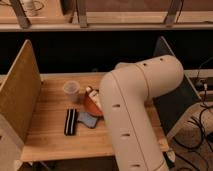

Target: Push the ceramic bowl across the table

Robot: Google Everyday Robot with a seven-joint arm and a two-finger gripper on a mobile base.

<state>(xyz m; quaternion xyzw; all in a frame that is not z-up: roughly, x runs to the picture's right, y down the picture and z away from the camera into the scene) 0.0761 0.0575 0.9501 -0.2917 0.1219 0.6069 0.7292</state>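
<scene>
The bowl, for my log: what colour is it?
Glossy reddish-brown bowl, seen in the camera view; the arm hides the gripper.

No text, label, brand, number or sign can be read anywhere in the camera view: not on the light wooden butcher-block table (50, 135), the shallow glossy reddish-brown ceramic bowl (90, 105), the translucent plastic cup (71, 90) or the cream-coloured robot arm (135, 100). The gripper is hidden behind that arm, near the bowl.
</scene>
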